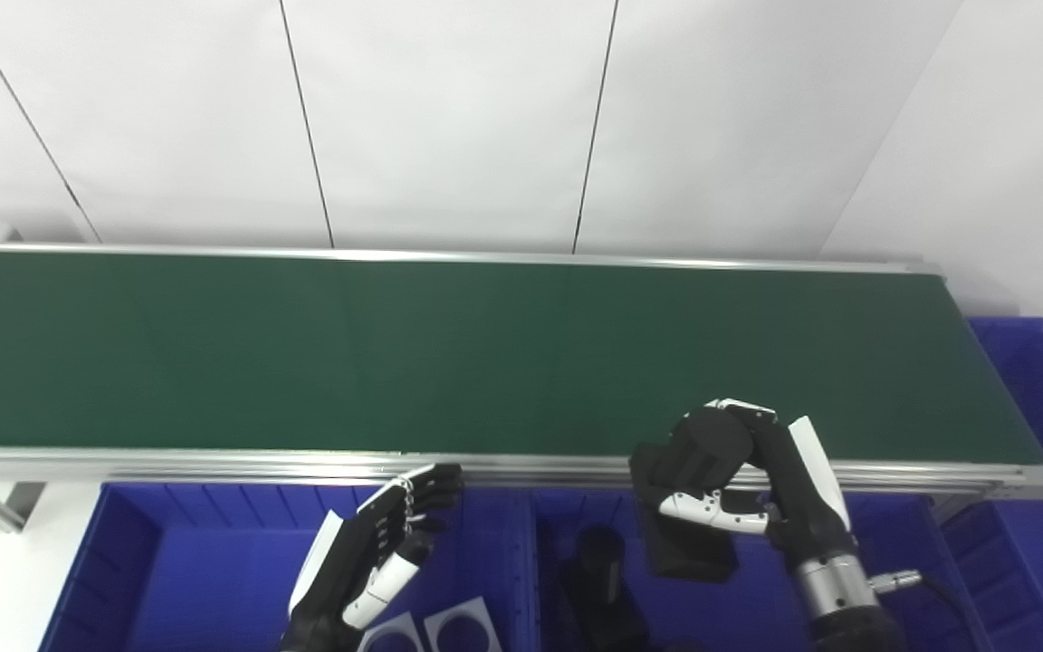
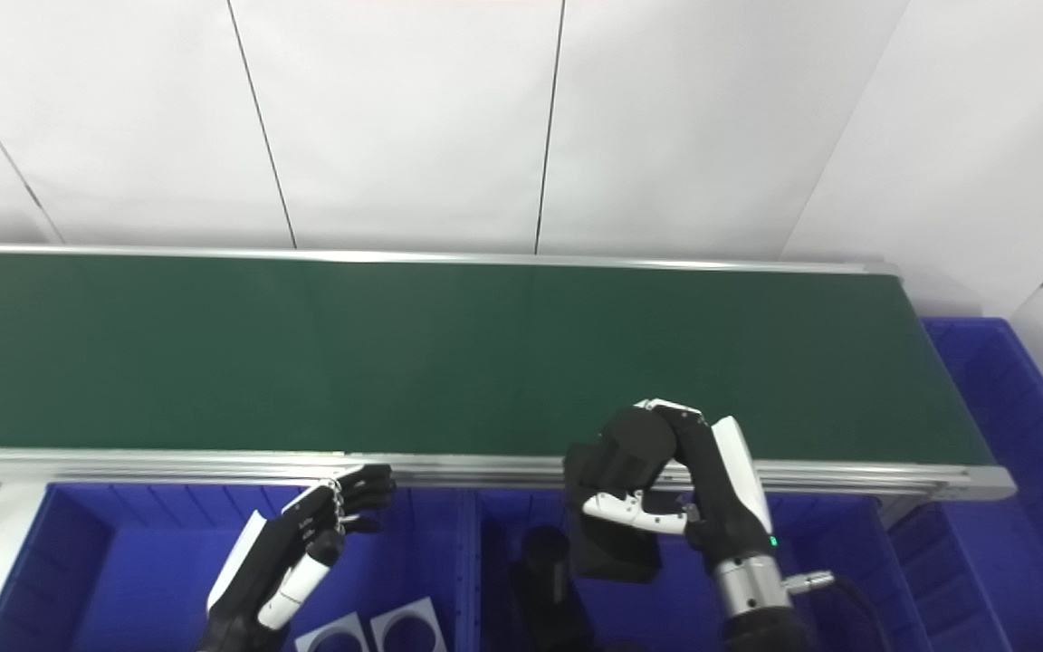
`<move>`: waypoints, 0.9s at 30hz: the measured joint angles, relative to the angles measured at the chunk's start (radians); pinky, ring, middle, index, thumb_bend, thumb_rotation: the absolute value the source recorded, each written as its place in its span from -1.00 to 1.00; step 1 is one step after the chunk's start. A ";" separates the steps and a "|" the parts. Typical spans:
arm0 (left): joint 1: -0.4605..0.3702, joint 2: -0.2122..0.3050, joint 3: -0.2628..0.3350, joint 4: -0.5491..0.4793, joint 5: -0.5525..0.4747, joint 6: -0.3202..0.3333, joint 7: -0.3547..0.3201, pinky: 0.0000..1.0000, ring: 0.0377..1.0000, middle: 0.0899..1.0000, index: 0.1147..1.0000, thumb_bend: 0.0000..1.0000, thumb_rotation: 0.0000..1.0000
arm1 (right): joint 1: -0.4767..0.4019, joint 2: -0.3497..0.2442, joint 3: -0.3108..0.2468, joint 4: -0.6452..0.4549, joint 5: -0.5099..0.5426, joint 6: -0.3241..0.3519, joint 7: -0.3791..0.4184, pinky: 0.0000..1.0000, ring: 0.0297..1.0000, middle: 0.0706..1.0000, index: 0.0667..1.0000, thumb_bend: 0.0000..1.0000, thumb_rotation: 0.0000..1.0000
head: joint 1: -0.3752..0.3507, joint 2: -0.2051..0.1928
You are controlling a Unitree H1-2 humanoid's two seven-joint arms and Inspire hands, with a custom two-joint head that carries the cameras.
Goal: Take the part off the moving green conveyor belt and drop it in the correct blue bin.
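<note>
The green conveyor belt [image 1: 449, 353] carries no part that I can see. My right hand [image 1: 784, 489] is shut on a black part [image 1: 698, 448], a cylinder on a blocky base. It holds the part just off the belt's near rail, above the middle blue bin [image 1: 884, 543]. In the right eye view the part [image 2: 621, 453] shows between the fingers and the thumb. My left hand [image 1: 377, 552] is open and empty, with its fingers slightly curled. It is over the left blue bin [image 1: 205, 561], close to the belt's near rail.
Another black part [image 1: 598, 570] lies in the middle bin. Two pale square plates with round holes [image 1: 422, 629] lie in the left bin. A further blue bin [image 1: 1042, 380] stands past the belt's right end. White wall panels rise behind the belt.
</note>
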 measured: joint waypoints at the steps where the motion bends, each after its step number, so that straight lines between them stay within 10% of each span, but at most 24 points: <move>1: 0.001 0.003 0.000 0.000 -0.002 0.006 -0.003 0.45 0.57 0.57 0.56 0.56 0.83 | 0.004 -0.009 0.002 -0.006 -0.013 0.016 0.011 -0.05 -0.05 -0.01 -0.21 0.02 -1.00 | 0.000 0.000; 14: 0.006 0.026 0.000 -0.042 -0.034 0.077 -0.013 0.52 0.60 0.60 0.59 0.57 0.84 | 0.007 -0.080 0.092 0.011 -0.286 0.118 0.084 -0.44 -0.28 -0.13 -0.05 0.03 -1.00 | -0.020 0.015; 27: 0.000 0.049 0.006 -0.053 -0.056 0.082 -0.035 0.52 0.60 0.61 0.59 0.55 0.77 | -0.071 -0.113 0.231 0.157 -0.524 0.191 0.233 -0.25 -0.17 -0.13 -0.05 0.03 -1.00 | -0.072 0.034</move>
